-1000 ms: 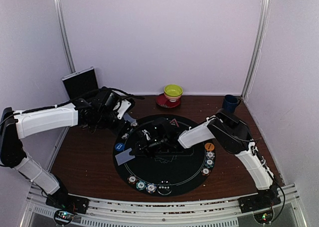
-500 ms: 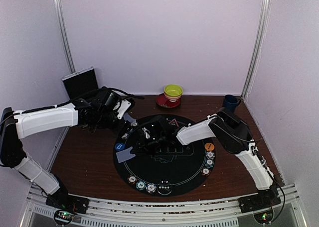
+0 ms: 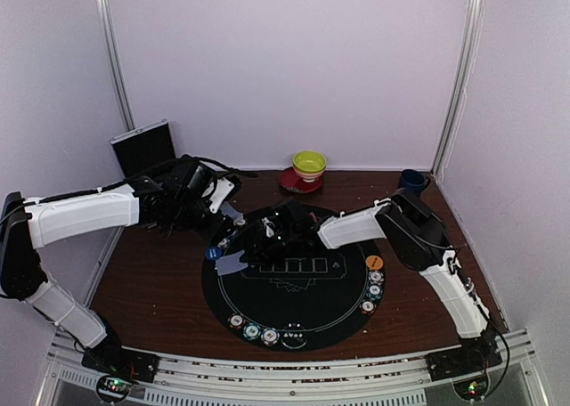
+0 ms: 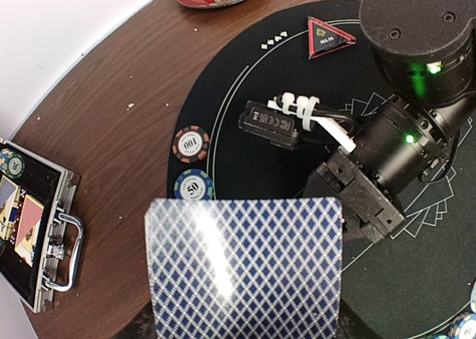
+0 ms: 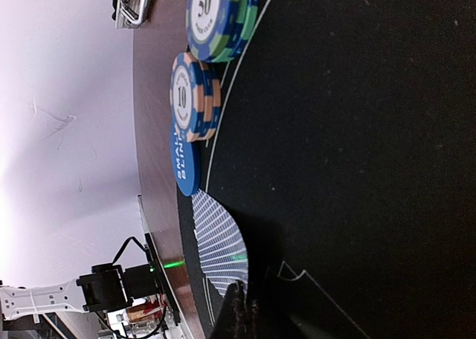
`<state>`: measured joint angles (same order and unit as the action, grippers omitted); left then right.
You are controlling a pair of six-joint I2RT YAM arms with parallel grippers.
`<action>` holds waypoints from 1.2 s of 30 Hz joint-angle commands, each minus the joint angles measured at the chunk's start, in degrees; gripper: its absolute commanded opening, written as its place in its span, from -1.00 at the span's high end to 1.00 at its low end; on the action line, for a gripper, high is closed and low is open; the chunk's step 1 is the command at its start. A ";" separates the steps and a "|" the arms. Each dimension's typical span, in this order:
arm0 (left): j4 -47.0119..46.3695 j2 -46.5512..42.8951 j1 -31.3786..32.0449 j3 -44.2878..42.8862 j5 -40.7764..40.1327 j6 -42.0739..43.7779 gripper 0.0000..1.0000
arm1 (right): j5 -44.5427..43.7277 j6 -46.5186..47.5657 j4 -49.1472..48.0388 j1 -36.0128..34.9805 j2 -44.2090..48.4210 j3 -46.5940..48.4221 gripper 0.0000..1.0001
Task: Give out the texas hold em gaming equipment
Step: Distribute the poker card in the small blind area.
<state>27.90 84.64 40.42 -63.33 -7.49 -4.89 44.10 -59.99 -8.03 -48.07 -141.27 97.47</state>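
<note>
— What's the table (image 3: 151,281) like?
— Brown wood. A round black mat (image 3: 303,306) lies in the middle, reaching toward the near edge.
— What else sits straight on the wood?
— A red saucer (image 3: 289,183) at the back with a bowl (image 3: 309,164) on it, a mug (image 3: 411,184) in the far right corner, and an open case (image 4: 68,186) on the left.
— And on the mat?
— Chips (image 3: 252,332) line its near rim. More chips (image 3: 375,284) run up the right, below an orange disc (image 3: 375,263). Three chip stacks (image 4: 191,143) sit at its left edge and a triangle (image 4: 327,38) at the back.
</note>
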 commanded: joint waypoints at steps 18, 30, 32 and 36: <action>-3.20 -1.92 -0.79 -0.24 0.94 0.14 -0.14 | 2.84 -3.33 -4.30 -2.79 2.10 -7.56 1.00; -3.14 -1.76 -0.79 -0.30 0.98 0.14 -0.14 | 3.94 -4.74 -4.75 -3.97 -2.85 -2.20 1.00; -3.18 -1.76 -0.83 -0.30 0.95 0.17 -0.14 | 4.34 -5.28 -5.18 -4.27 -3.39 -1.63 1.00; -3.20 -1.76 -0.82 -0.26 0.89 0.23 -0.14 | 4.46 -5.23 -5.03 -4.57 -3.79 -0.82 1.00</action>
<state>27.09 84.25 40.05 -63.33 -7.09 -4.84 47.72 -64.66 -14.63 -51.00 -141.93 95.96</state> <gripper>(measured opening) 0.571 0.010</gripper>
